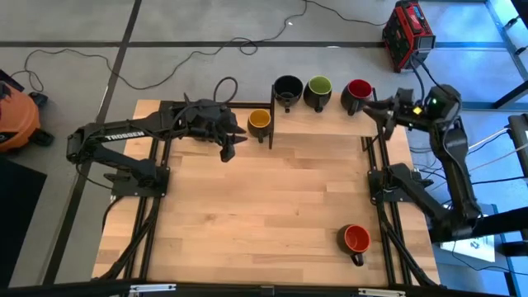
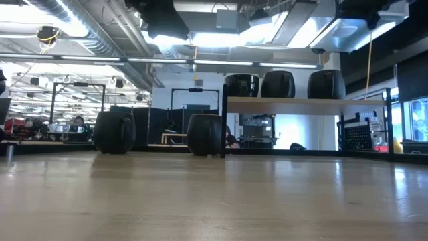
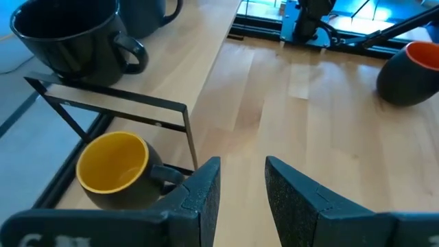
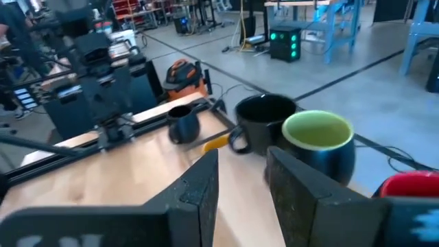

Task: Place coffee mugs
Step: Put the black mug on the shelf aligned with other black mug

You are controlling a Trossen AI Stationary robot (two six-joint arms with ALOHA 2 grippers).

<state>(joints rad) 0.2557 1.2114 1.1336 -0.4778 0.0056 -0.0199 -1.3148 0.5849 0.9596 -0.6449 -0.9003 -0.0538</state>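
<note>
Three dark mugs stand in a row on a raised shelf (image 1: 322, 110) at the table's far edge: black inside (image 1: 287, 88), green (image 1: 318, 89), red (image 1: 357, 91). The yellow mug (image 1: 259, 121) (image 3: 113, 168) sits on the table beside the shelf's left end. A second black mug (image 1: 224, 87) (image 2: 114, 132) stands farther left. The orange-red mug (image 1: 356, 239) (image 3: 411, 68) rests near the near right corner. My left gripper (image 1: 234, 143) (image 3: 242, 199) hovers open just left of the yellow mug. My right gripper (image 1: 376, 109) (image 4: 241, 199) is open beside the red mug (image 4: 411, 189).
The shelf's thin metal frame (image 3: 116, 103) stands beside the yellow mug. Bare wood (image 1: 272, 198) spreads across the table's middle and near left. Beyond the far edge are cables on the floor, a red box (image 1: 408, 31) and an orange vacuum (image 1: 15, 115).
</note>
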